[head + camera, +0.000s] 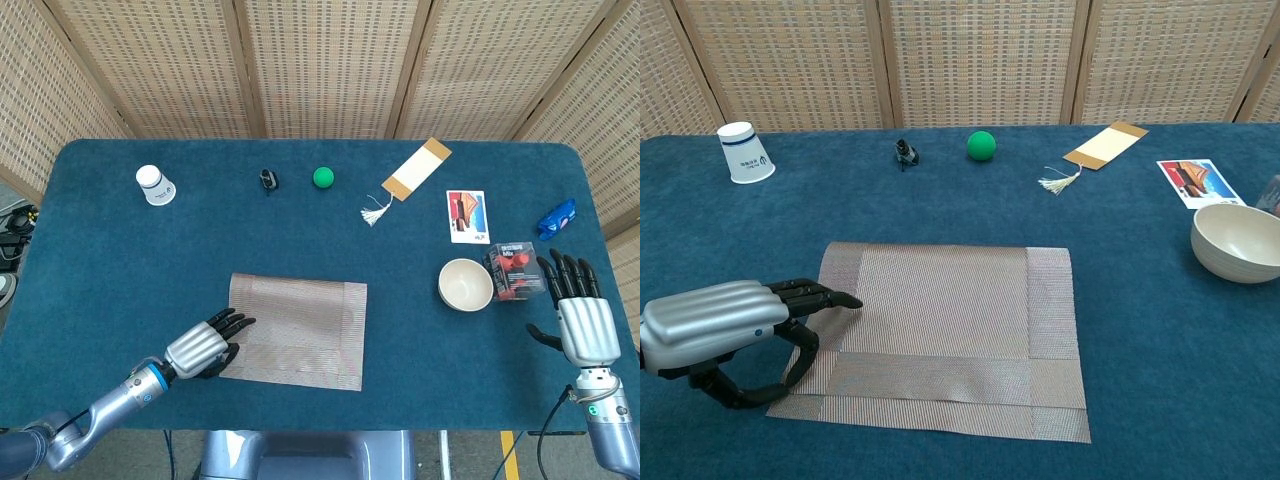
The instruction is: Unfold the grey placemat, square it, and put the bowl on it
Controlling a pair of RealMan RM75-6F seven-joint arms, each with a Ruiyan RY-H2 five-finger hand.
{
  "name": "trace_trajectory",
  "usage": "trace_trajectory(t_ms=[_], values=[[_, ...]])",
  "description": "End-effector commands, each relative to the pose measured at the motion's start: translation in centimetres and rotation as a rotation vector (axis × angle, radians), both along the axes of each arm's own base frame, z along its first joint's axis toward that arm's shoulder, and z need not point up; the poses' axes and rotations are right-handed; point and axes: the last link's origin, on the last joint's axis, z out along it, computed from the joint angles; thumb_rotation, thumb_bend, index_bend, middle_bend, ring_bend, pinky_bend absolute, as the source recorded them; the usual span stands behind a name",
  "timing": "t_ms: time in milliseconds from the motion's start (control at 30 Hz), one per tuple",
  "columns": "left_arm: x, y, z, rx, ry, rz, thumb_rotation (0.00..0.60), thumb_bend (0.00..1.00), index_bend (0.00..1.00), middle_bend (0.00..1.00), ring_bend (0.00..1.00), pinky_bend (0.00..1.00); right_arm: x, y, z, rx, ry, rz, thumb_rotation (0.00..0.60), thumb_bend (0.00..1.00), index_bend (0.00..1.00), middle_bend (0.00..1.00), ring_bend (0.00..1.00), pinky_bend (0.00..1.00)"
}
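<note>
The placemat lies near the front of the desk, still folded, its upper layer stopping short of the near edge so a strip of the lower layer shows. The left hand rests at the mat's left edge, its index finger bent down to meet the thumb at the near corner and the other fingers stretched over the top; whether it pinches the mat I cannot tell. The bowl stands well to the right, beside a small box. The right hand hovers near it, fingers spread, holding nothing.
</note>
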Motion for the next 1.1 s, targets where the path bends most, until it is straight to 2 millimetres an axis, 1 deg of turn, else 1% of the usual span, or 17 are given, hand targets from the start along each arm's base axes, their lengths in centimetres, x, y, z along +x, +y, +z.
trace_trajectory(t_ms=[33, 200, 333, 400, 467, 500, 633, 800, 900, 1100], values=[[0.1, 0.1, 0.1, 0.003, -0.009, 0.004, 0.600, 0.54, 0.64, 0.00, 0.00, 0.00, 0.0, 0.0, 0.0, 0.000, -0.001, 0.000, 0.600, 0.00, 0.00, 0.00, 0.00, 0.00], [0.6, 0.4, 0.7, 0.023, -0.051, 0.013, 0.600, 0.54, 0.68, 0.00, 0.00, 0.00, 0.0, 0.0, 0.0, -0.001, 0.000, 0.001, 0.600, 0.00, 0.00, 0.00, 0.00, 0.00], [1.7, 2.1, 2.5, 0.101, -0.137, 0.057, 0.600, 0.54, 0.72, 0.00, 0.00, 0.00, 0.0, 0.0, 0.1, -0.002, -0.002, 0.002, 0.600, 0.00, 0.00, 0.00, 0.00, 0.00], [2.3, 3.5, 3.6, 0.146, -0.178, 0.086, 0.600, 0.54, 0.73, 0.00, 0.00, 0.00, 0.1, 0.0, 0.1, -0.004, -0.003, 0.003, 0.600, 0.00, 0.00, 0.00, 0.00, 0.00], [3.2, 5.6, 4.8, 0.196, -0.230, 0.126, 0.600, 0.54, 0.74, 0.00, 0.00, 0.00, 0.1, 0.0, 0.1, -0.002, -0.003, 0.004, 0.600, 0.00, 0.00, 0.00, 0.00, 0.00], [3.4, 6.2, 5.0, 0.206, -0.241, 0.141, 0.600, 0.54, 0.74, 0.00, 0.00, 0.00, 0.1, 0.0, 0.1, -0.001, -0.003, 0.005, 0.600, 0.00, 0.00, 0.00, 0.00, 0.00], [5.0, 10.5, 6.1, 0.234, -0.310, 0.277, 0.600, 0.54, 0.74, 0.00, 0.00, 0.00, 0.2, 0.0, -0.2, 0.010, 0.005, 0.010, 0.600, 0.00, 0.00, 0.00, 0.00, 0.00], [6.8, 15.5, 6.9, 0.257, -0.346, 0.399, 0.600, 0.54, 0.75, 0.00, 0.00, 0.00, 0.2, 0.0, -0.4, 0.014, 0.014, 0.010, 0.600, 0.00, 0.00, 0.00, 0.00, 0.00], [7.7, 18.3, 7.3, 0.297, -0.356, 0.445, 0.600, 0.54, 0.75, 0.00, 0.00, 0.00, 0.1, -0.1, -0.3, 0.012, 0.017, 0.005, 0.600, 0.00, 0.00, 0.00, 0.00, 0.00], [9.0, 22.2, 7.6, 0.333, -0.376, 0.525, 0.600, 0.54, 0.75, 0.00, 0.00, 0.00, -0.2, -0.3, -0.3, 0.010, 0.020, -0.011, 0.600, 0.00, 0.00, 0.00, 0.00, 0.00]])
